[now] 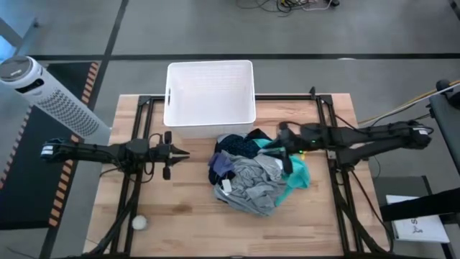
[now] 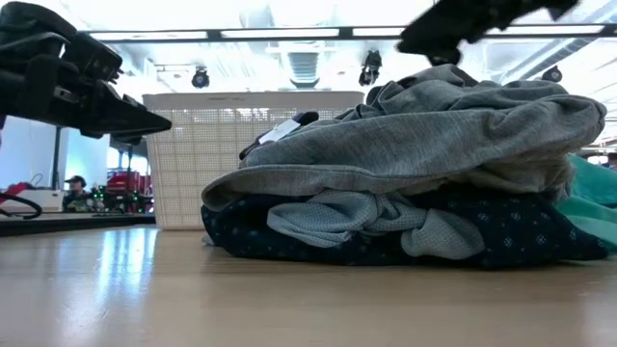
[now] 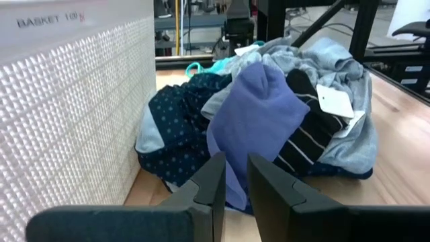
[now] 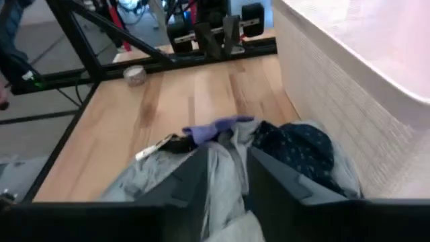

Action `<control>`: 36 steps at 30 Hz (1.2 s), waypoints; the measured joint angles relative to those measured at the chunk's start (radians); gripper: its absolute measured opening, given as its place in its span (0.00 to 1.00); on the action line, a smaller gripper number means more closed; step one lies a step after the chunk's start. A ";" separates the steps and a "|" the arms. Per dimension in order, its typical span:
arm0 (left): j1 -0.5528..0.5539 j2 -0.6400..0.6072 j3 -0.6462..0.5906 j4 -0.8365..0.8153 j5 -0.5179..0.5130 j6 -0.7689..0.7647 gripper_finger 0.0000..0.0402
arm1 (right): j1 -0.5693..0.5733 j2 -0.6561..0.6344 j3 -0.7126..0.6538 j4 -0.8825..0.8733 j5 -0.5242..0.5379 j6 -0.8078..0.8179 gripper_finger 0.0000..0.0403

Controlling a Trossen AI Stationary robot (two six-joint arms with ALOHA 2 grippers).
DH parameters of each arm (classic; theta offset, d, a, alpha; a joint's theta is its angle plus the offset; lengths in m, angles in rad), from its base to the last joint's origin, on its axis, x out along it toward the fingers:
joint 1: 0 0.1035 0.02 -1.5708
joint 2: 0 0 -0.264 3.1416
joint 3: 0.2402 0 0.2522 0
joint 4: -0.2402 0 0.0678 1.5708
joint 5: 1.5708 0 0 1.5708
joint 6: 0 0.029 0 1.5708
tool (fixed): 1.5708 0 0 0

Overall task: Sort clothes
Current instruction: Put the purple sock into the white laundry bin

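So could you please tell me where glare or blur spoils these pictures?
Low view: ceiling lights blow out, and the table shows a sheen. Right wrist view: the basket is washed out and the right pincer is blurred. High view: evenly lit.
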 joint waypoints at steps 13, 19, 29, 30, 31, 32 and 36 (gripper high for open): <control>0.000 0.000 0.000 0.005 0.000 0.000 0.12 | 0.002 0.457 0.325 -0.012 -0.053 0.035 0.50; 0.000 0.001 0.000 0.004 0.000 0.000 0.12 | 0.005 0.640 0.476 -0.145 -0.049 0.057 0.56; 0.000 0.046 0.000 0.003 0.000 -0.001 0.12 | 0.021 0.801 0.647 -0.268 -0.044 0.039 0.43; 0.000 0.053 0.000 0.003 0.000 -0.003 0.12 | 0.026 0.809 0.659 -0.285 -0.044 0.020 0.36; 0.000 0.059 0.000 0.003 0.000 -0.003 0.12 | 0.031 0.817 0.671 -0.304 -0.044 0.000 0.28; 0.000 0.064 0.000 0.003 0.000 -0.003 0.12 | 0.035 0.825 0.683 -0.322 -0.044 -0.020 0.20; 0.000 0.081 0.000 0.004 0.000 -0.003 0.12 | 0.048 0.832 0.718 -0.358 -0.044 -0.067 0.03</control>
